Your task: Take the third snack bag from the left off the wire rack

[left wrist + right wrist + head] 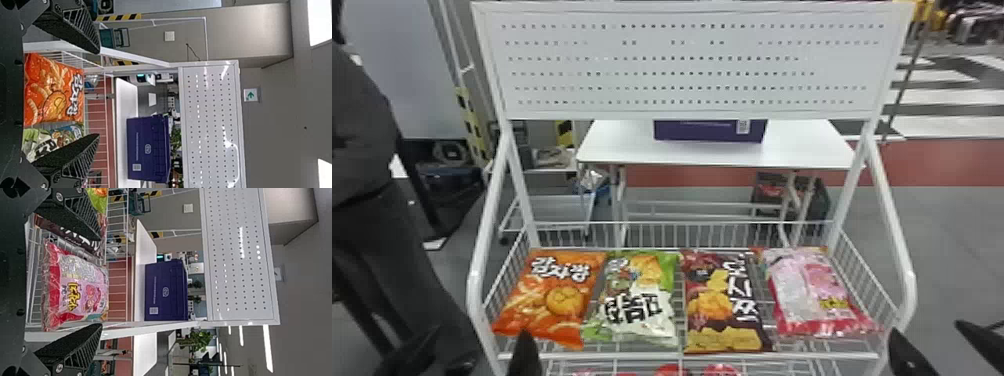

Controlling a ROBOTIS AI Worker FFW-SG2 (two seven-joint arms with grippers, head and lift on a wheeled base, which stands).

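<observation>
Wire rack (480, 280): four bags lie flat in a row, probably so each can be reached from the front.

Dark red snack bag (722, 300), third from left, between green bag (634, 300) and pink bag (812, 295). Its long axis runs front to back, with a short end toward the robot.

Left gripper (92, 94) and right gripper (98, 276): low by the front rail, fingers spread wide, empty.

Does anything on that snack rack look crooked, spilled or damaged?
Nothing spilled or torn. The orange bag at the left end of the wire rack lies slightly slanted; the green bag, dark bag and pink bag lie straighter, side by side.
</observation>
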